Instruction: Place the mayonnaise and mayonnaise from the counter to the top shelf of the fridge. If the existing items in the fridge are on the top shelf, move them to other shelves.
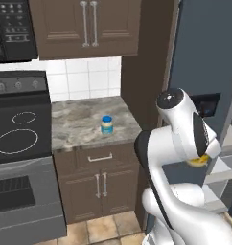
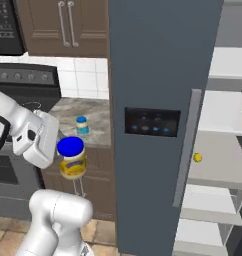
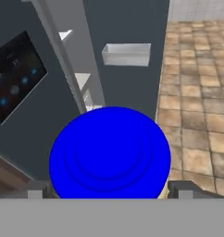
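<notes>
Sitting between the fingers [image 3: 36, 190]: yellow-labelled mayonnaise jar [image 2: 72, 159].

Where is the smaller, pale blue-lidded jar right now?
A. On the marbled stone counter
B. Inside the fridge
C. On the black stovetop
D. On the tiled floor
A: the small whitish blue-lidded jar stands upright on the grey-brown marbled counter, beside the stove, apart from the arm.

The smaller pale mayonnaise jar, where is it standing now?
The smaller mayonnaise jar stands upright on the counter, near its front edge, between the stovetop and the fridge; the right base view shows it behind the held yellow jar.
</notes>
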